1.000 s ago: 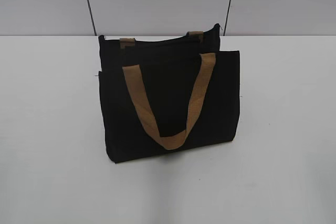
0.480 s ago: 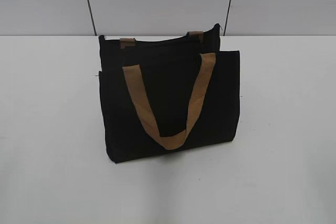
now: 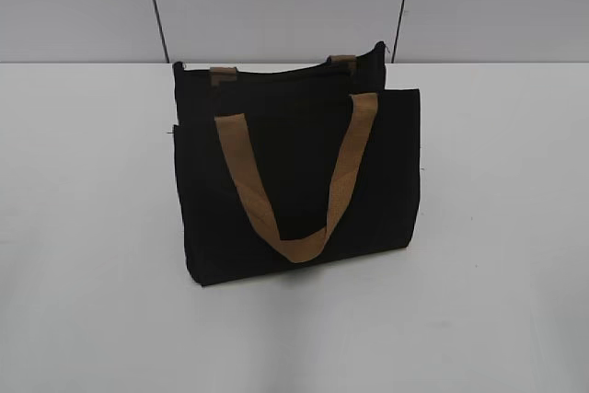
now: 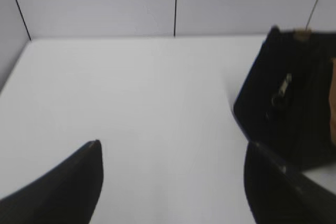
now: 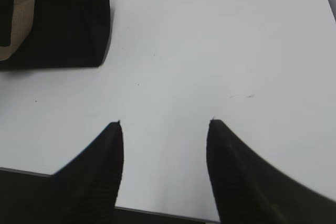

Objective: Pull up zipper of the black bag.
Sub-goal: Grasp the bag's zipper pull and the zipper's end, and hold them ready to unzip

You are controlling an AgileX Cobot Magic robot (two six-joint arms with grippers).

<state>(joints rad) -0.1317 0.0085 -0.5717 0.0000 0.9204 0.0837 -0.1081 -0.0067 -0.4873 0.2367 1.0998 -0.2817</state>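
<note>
The black bag [image 3: 294, 172] stands upright in the middle of the white table, with a tan loop handle [image 3: 294, 181] hanging down its front. In the left wrist view the bag's end [image 4: 294, 103] is at the right, and the silver-grey zipper [image 4: 283, 88] with its pull tab hangs on that end. In the right wrist view a lower corner of the bag [image 5: 58, 19] is at the top left. My left gripper [image 4: 173, 148] is open and empty, left of the bag. My right gripper [image 5: 165, 123] is open and empty over bare table. Neither gripper shows in the exterior view.
The white table [image 3: 497, 227] spreads around the bag. A grey panelled wall [image 3: 276, 6] stands behind it. The table's near edge [image 5: 157, 213] shows in the right wrist view.
</note>
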